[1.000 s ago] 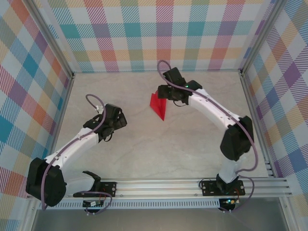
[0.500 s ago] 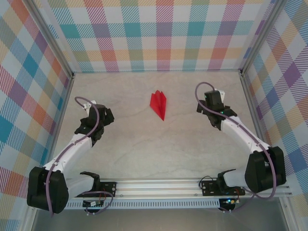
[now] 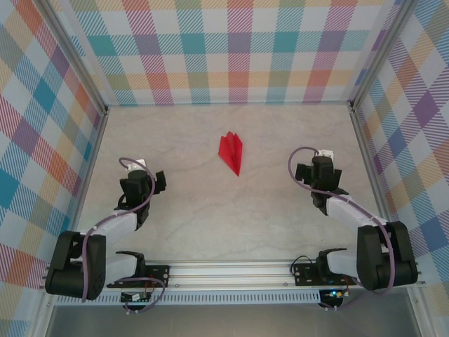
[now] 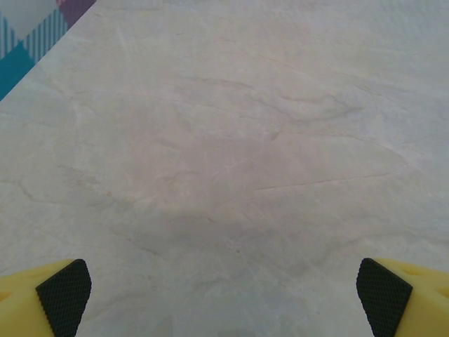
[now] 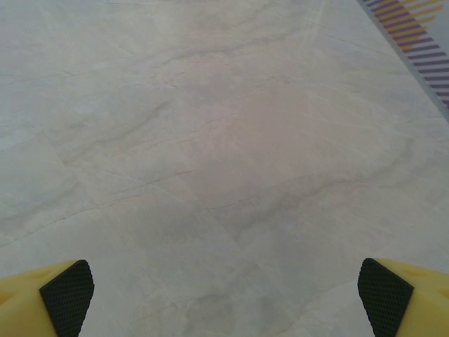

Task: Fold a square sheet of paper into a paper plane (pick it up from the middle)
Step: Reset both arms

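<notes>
A bright red paper plane [image 3: 231, 150] lies alone on the pale marbled table, a slim dart with its point toward the near side. The square sheet of paper is this same red paper, now folded. My left gripper [image 3: 142, 184] hangs well to the plane's left and nearer the bases. It is open [image 4: 224, 298], its yellow fingers [image 4: 63, 295] wide apart over bare table. On the other side, my right gripper [image 3: 321, 174] is far off from the plane. It also stands open [image 5: 224, 298], with nothing between its fingers [image 5: 386, 295].
Plaid walls [image 3: 231, 49] close the table at the back and both sides, with metal corner posts [image 3: 361, 98]. An aluminium rail [image 3: 238, 270] carrying both arm bases runs along the near edge.
The right gripper let go of the red plane and drew back to the right and nearer its base. The left arm also pulled back toward its base. The plane stayed put.
</notes>
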You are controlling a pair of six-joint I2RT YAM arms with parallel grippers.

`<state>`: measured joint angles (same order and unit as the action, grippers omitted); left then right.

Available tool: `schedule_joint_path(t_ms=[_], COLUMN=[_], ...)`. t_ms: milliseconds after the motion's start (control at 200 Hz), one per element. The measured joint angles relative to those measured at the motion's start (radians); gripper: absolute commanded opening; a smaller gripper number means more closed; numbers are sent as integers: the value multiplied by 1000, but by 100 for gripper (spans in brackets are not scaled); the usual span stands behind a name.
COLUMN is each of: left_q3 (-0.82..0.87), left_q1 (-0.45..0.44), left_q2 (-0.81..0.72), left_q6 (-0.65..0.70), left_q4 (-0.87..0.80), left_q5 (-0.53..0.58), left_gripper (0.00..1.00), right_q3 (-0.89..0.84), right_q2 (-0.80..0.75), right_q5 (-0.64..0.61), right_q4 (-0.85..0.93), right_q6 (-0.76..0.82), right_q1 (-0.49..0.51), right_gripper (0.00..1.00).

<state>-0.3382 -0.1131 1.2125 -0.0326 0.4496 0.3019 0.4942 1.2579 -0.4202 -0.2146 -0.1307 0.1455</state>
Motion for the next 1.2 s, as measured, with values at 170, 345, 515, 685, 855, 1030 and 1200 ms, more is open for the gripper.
schedule_joint_path(t_ms=[170,345,515,685,855,1030,1200], left_q3=[2,-2,-2,-6,-32,-60,-60], left_q1=[39,64,64,64,64,62,56], left_q2=[104,179,267,325,346,346,346], left_q6=[39,57,56,55,52,52,53], left_q4=[164,250,348,393,388,380,364], left_q5=[-128,-261,-302,-299,-286,-256,-241], left_gripper=[100,100,100,100,100,100,100], right_q3=[-61,-77,-95,-121,-122,-122,-117], right_q2=[62,103,147,208,255,262,262], right_q5=[80,160,207,249,266,276,284], right_q4=[-186,-322,-462,-553,-607,-615,-611], right_q6=[62,87,99,117,122,121,116], right_q1=[-20,-56,-68,-73,-73,-78,-107], right_gripper=[100,100,100,100,100,100,100])
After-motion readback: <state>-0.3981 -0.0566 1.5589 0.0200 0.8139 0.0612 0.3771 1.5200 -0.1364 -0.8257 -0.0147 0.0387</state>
